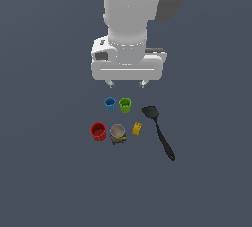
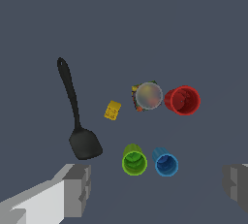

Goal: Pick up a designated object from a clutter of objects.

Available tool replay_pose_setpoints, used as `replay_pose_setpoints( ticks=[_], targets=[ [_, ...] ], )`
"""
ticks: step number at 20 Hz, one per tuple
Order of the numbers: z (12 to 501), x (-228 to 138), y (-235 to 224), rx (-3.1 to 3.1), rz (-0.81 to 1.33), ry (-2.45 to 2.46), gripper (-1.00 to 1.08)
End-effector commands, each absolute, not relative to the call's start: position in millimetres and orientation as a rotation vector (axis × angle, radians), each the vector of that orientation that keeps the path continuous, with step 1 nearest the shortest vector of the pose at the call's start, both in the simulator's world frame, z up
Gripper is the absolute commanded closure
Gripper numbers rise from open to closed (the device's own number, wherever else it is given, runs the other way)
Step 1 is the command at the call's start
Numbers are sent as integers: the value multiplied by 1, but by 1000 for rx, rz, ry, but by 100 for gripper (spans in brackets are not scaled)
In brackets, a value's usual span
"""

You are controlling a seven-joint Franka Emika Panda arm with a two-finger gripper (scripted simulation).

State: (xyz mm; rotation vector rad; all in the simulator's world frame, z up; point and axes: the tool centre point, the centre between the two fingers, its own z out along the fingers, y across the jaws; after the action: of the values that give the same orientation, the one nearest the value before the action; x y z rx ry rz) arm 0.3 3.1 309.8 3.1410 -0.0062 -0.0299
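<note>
The red cup (image 1: 98, 131) stands upright on the grey floor at the exterior view's left of the clutter; it also shows in the wrist view (image 2: 182, 100). Right beside it is the multicoloured can (image 1: 118, 133) (image 2: 147, 96). The blue cup (image 1: 110, 104) (image 2: 165, 163) and green cup (image 1: 125, 105) (image 2: 134, 161) stand side by side behind them. The yellow block (image 1: 137, 128) (image 2: 112, 110) and black spatula (image 1: 158, 130) (image 2: 75, 114) lie toward the exterior view's right. My gripper (image 1: 127, 83) (image 2: 157, 187) is open and empty, high above the blue and green cups.
The floor is a plain dark grey surface around the clutter. The arm's white body (image 1: 130, 19) rises behind the objects in the exterior view.
</note>
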Motion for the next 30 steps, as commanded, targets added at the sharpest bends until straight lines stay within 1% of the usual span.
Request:
replay_pose_setpoints(
  ticks=[1, 11, 17, 24, 30],
  targets=[
    [310, 0, 3, 3141, -30, -6, -92],
    [323, 6, 15, 3111, 5, 103, -92],
    [319, 7, 12, 3114, 3, 110, -92],
    [300, 15, 1, 3114, 2, 185, -92],
    [269, 27, -18, 3112, 0, 298, -92]
  ],
)
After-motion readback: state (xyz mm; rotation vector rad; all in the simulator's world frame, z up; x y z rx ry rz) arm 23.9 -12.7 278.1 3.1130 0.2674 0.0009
